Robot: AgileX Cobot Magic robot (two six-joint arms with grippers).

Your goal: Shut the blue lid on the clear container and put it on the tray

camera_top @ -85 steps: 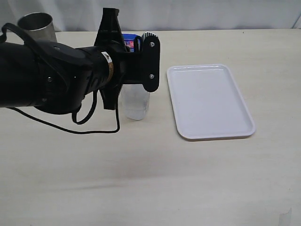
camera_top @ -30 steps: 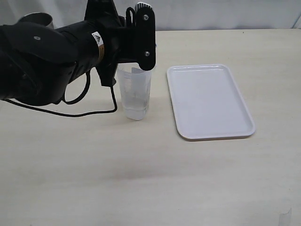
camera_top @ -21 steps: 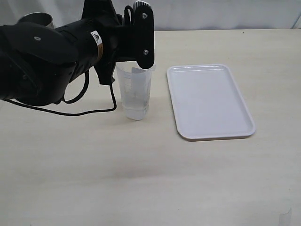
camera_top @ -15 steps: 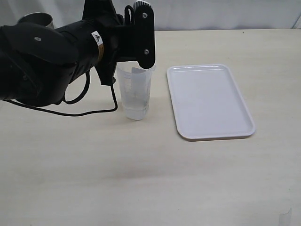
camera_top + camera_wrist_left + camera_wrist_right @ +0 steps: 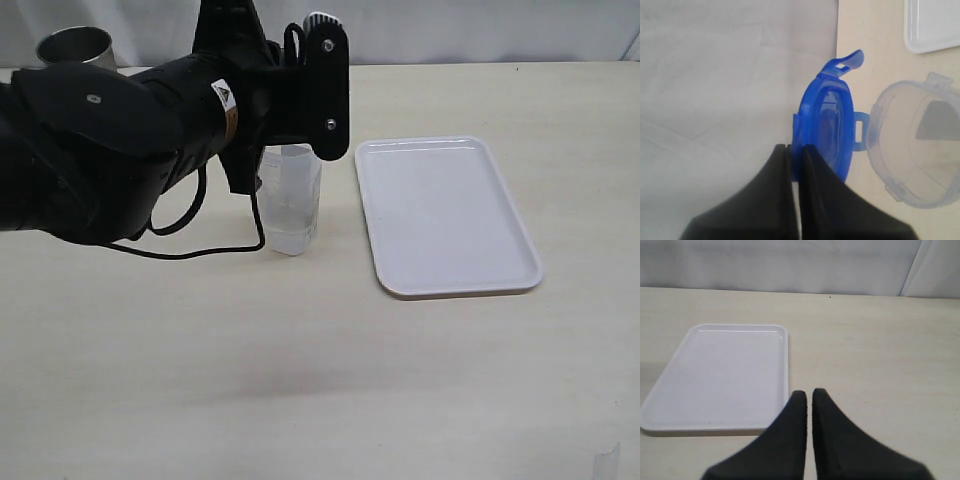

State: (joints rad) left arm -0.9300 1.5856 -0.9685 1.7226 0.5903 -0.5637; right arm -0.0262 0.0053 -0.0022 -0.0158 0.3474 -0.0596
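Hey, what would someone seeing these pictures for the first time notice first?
The bulky black left arm fills the exterior view's left side, its gripper pinching the blue lid on edge near the open clear container. To the container's right in that view lies the white tray.

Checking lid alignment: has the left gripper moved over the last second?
Yes. In the exterior view the left gripper, holding the blue lid, has shifted right toward the tray and slightly down, while the clear container stayed put.
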